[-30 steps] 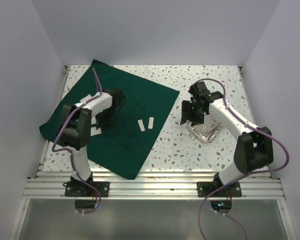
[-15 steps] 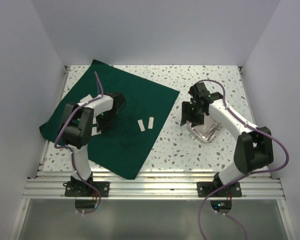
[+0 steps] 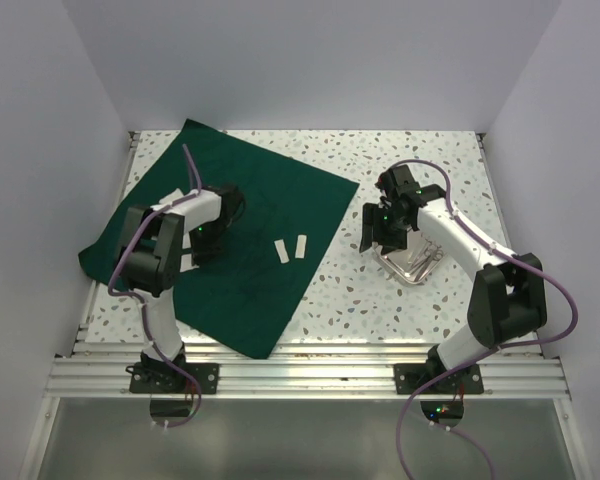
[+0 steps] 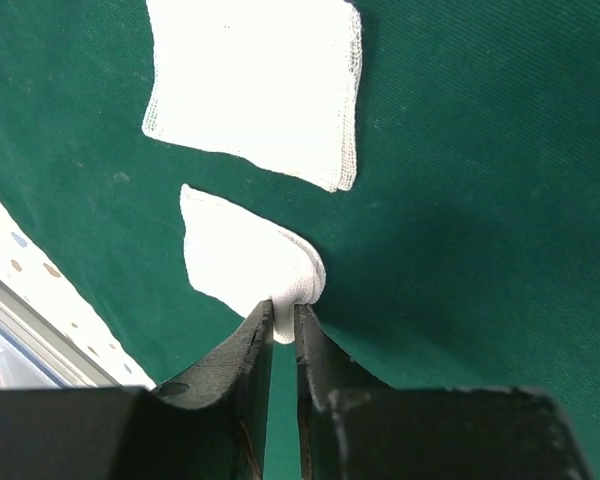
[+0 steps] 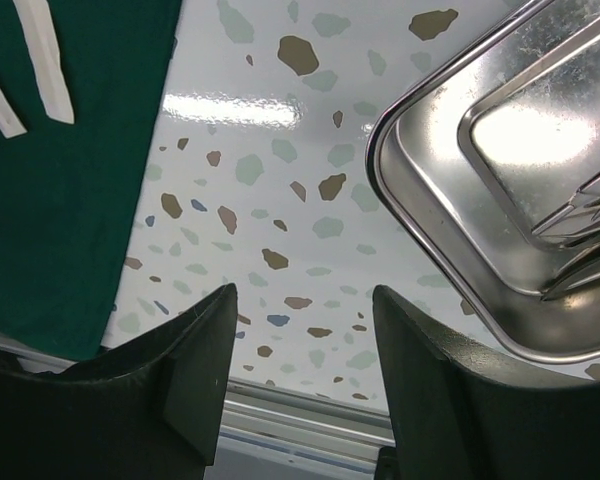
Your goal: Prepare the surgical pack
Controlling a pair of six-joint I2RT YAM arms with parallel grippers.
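Observation:
The surgical pack's dark green cloth (image 3: 270,190) lies spread flat on the left of the table. My left gripper (image 3: 200,240) is low over its left part. In the left wrist view it (image 4: 283,322) is shut on the edge of a small white gauze piece (image 4: 245,265), and a larger gauze square (image 4: 255,90) lies flat just beyond. Two white strips (image 3: 291,248) lie on the cloth's right side. My right gripper (image 3: 378,228) is open and empty (image 5: 300,295) above the bare table, just left of the steel tray (image 3: 412,262), which holds steel instruments (image 5: 580,225).
The table top (image 3: 380,300) is speckled terrazzo, with white walls on three sides and a metal rail (image 3: 310,375) along the near edge. The cloth's near-left corner hangs close to the table's left edge. The strips (image 5: 45,60) and cloth edge (image 5: 70,220) show in the right wrist view.
My left wrist has shifted slightly toward the far left over the cloth. The right arm has hardly moved.

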